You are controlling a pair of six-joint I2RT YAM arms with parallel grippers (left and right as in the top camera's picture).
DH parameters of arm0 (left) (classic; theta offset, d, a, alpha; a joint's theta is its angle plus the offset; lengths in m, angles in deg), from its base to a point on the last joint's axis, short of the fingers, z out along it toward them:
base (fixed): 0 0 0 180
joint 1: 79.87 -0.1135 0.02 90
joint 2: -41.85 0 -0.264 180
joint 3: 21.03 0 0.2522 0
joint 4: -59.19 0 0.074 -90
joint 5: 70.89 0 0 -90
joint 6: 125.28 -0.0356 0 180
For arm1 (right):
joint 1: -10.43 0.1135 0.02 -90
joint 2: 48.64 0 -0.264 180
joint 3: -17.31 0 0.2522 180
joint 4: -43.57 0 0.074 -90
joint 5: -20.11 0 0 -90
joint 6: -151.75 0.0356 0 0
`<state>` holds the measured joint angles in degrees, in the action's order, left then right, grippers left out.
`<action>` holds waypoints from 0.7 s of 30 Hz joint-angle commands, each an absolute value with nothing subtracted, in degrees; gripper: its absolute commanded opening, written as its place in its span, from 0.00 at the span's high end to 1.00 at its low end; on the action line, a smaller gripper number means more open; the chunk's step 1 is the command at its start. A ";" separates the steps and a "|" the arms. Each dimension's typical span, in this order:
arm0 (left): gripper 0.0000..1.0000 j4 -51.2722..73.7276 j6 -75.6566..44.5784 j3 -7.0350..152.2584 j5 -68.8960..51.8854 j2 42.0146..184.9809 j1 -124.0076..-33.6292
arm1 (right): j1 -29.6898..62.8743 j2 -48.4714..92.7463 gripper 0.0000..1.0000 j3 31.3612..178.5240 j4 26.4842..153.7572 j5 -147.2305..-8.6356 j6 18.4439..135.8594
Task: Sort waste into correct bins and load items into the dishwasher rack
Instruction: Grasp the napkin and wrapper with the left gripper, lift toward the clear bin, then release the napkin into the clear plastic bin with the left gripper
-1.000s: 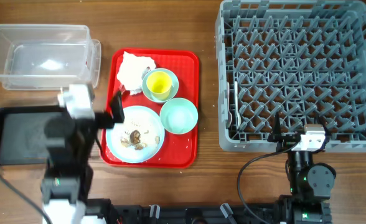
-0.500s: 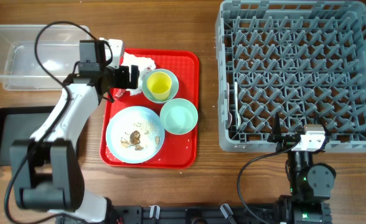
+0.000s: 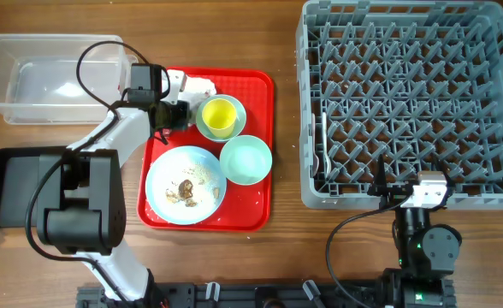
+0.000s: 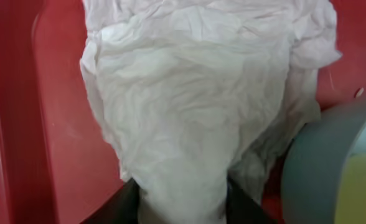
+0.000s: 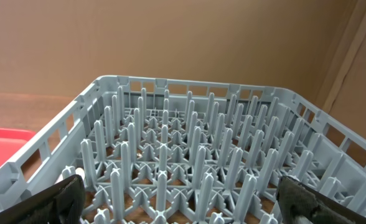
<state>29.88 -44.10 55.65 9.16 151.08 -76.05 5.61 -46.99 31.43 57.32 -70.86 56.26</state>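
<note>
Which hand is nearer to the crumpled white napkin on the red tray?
Left. The left hand is at the napkin, a finger on each side of it. The right hand is far off, at the near wall of the dishwasher rack.

Crumpled napkin (image 4: pixel 195 93) pinched in left hand (image 4: pixel 182 206), beside yellow cup (image 3: pixel 219 114), crumb-strewn blue plate (image 3: pixel 186 184), mint bowl (image 3: pixel 246 159)
</note>
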 commanded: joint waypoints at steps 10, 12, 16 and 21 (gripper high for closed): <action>0.96 29.77 -43.85 57.01 11.25 137.97 -75.86 | 5.32 -47.23 0.00 31.36 56.97 -69.90 55.73; 0.96 28.72 -43.85 57.01 11.49 132.74 -75.86 | 5.32 -47.23 0.00 31.36 56.97 -69.90 55.71; 0.96 28.31 -43.85 57.01 25.44 121.18 -76.01 | 5.32 -47.23 0.00 31.36 56.97 -69.90 55.75; 0.96 27.63 -42.59 56.98 34.82 119.06 -84.58 | 5.32 -47.23 0.00 31.36 56.97 -69.90 55.71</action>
<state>28.33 -43.81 56.37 29.24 117.31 -78.87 5.61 -46.99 31.43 57.30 -70.86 56.26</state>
